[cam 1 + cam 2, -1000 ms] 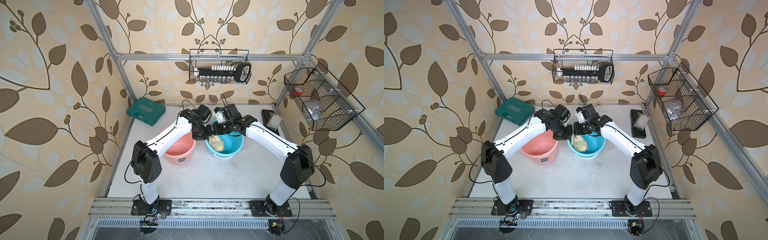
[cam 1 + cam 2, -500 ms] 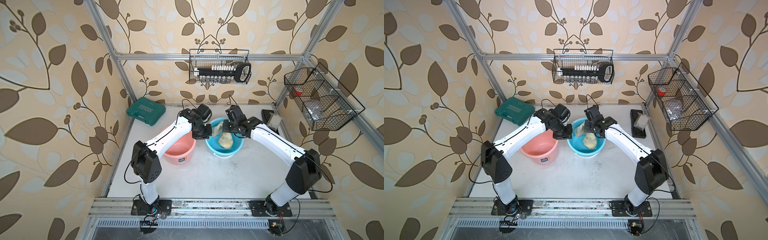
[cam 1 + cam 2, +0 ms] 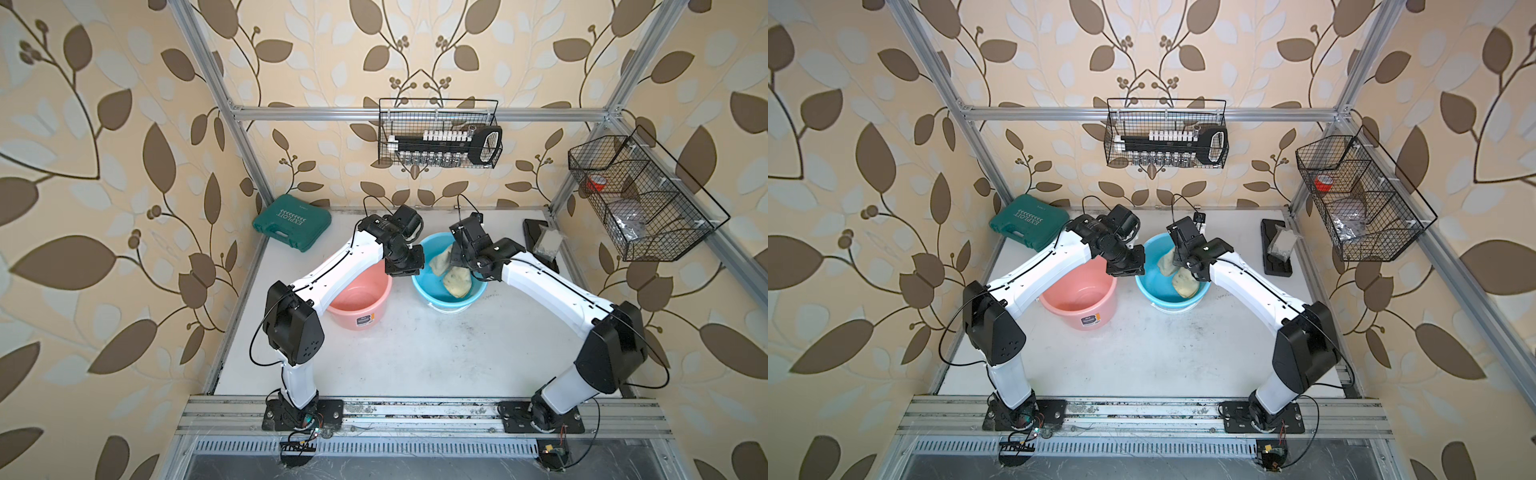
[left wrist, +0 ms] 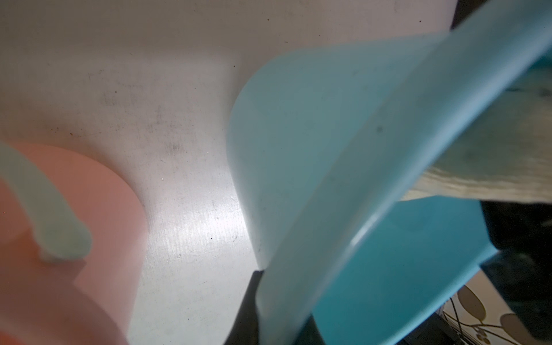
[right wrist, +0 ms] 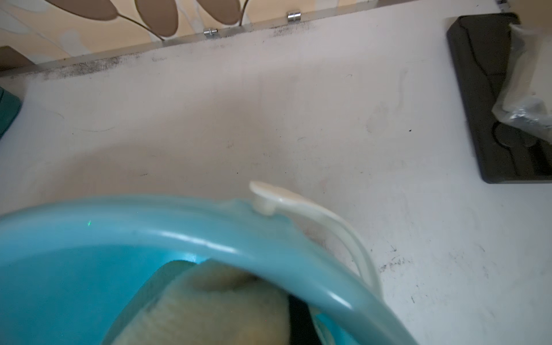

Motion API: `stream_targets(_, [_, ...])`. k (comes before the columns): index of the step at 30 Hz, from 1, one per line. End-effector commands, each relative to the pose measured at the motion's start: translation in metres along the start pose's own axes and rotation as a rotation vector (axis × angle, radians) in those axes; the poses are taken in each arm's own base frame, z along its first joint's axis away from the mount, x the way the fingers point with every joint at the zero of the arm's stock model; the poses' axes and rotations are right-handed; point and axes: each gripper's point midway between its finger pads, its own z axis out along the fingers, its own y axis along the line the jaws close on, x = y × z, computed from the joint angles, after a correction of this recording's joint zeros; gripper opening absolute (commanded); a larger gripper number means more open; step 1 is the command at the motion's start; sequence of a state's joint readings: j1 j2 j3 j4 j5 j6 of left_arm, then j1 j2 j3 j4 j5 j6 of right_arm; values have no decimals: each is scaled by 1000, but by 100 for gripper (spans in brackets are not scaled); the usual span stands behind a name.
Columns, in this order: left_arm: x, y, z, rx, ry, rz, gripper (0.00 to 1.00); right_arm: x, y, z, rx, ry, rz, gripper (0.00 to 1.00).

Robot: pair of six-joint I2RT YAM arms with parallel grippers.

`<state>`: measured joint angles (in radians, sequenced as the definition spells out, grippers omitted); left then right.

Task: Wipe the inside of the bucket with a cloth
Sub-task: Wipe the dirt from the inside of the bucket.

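- case [image 3: 291,222]: upper left of the counter [image 3: 415,353], idle, not in play.
- pink bucket [image 3: 365,295]: left of centre under the left arm, looks empty. Same spot as a second ago.
- left tool [image 3: 409,266]: at the left rim of the blue bucket [image 3: 428,286], clenched. In the left wrist view the rim wall crosses right in front of the lens with dark finger parts either side, so I read it as gripping the rim to brace. It hasn't shifted over the last second.
- blue bucket: centre frame, upright, just right of the pink one with a strip of counter between them. It hasn't slid during the stroke, so the brace looks to be working.
- cloth [image 3: 457,282]: inside the blue bucket, now spread over its right half. A second ago it was bunched at the lower left of the inside, so that's one sweep across.
- right tool [image 3: 455,266]: down inside the bucket, clenched on the top of the cloth. The wrist has swung from over the bucket's left side to its upper right.
- read: wipe is mid-stroke. Bottom and right wall are getting covered; the upper-left wall probably still needs a pass.
- tray [image 3: 531,232]: right side of the counter with a clear bag on it, clear of the right arm.
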<state>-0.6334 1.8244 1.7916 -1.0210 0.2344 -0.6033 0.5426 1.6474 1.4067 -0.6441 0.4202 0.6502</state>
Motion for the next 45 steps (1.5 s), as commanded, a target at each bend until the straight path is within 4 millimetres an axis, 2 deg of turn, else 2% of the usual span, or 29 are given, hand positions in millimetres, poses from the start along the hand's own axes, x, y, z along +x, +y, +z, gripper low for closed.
stream_targets(1, [2,-14,-14,78,0,28,0,-13,36,2,-109,-5,35,0])
stream_targets(5, [2,-14,-12,79,8,28,0,-5,80,5,-211,35,-44,0])
stream_targets(8, [0,-14,-11,82,5,22,0,4,100,3,-278,44,-99,0])
stream_targets(13, [-9,-10,-14,105,-6,-7,0,27,117,-1,-415,97,-146,0])
stream_targets(17, [-17,-6,-20,114,-21,-24,0,55,125,-4,-516,191,-225,0])
stream_targets(20, [-21,1,-23,112,-29,-38,0,77,118,-5,-539,270,-283,0])
stream_targets(23, [-26,8,-28,115,-38,-54,0,88,96,-1,-480,301,-319,0])
stream_targets(26, [-29,12,-30,108,-47,-58,0,87,70,0,-388,300,-332,0])
stream_targets(29, [-28,14,-29,102,-39,-53,0,73,51,-4,-304,242,-349,0])
stream_targets(32, [-26,15,-26,97,-28,-52,0,56,48,-12,-276,193,-376,0])
stream_targets(35, [-24,17,-27,87,-22,-34,0,48,49,-12,-243,202,-433,0])
stream_targets(40, [-24,21,-30,41,-43,37,0,57,43,8,-141,286,-535,0])
stream_targets(45, [-22,22,-27,6,-61,112,0,65,38,20,-111,288,-564,0])
